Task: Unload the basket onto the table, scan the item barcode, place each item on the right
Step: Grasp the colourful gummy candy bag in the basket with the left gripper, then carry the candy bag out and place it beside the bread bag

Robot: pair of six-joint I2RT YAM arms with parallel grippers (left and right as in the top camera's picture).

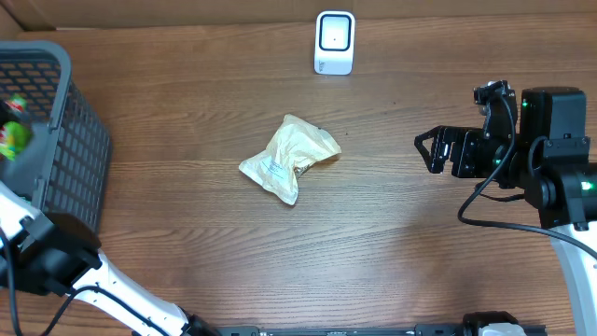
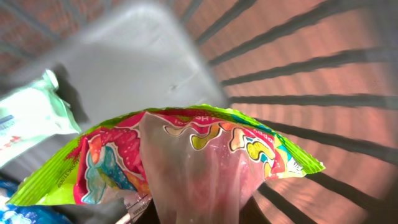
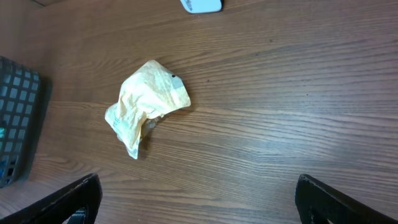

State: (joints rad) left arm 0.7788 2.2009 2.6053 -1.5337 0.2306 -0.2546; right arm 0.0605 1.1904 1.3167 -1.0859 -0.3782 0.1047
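Above the basket (image 1: 79, 159), the left gripper is clamped on a colourful snack bag (image 2: 205, 143), its lettering unreadable; far right of the basket, the right gripper (image 1: 424, 151) gapes wide.

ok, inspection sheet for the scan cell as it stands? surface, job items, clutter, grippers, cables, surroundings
surface: brown wood-grain table, no spills seen.
job's things: white boxy barcode scanner at the far edge; green and pink plastic snack bag held above the dark grey slatted plastic basket at the left.
clutter: crumpled pale yellow packet loose at mid-table; white and green pack in the basket.
grippers: left gripper shut, fingers not clearly seen, seemingly pinching the bag's near edge; right gripper open, empty, over bare table.
cables: black cable looping off the right arm, apart from the items.
surroundings: nothing seen.
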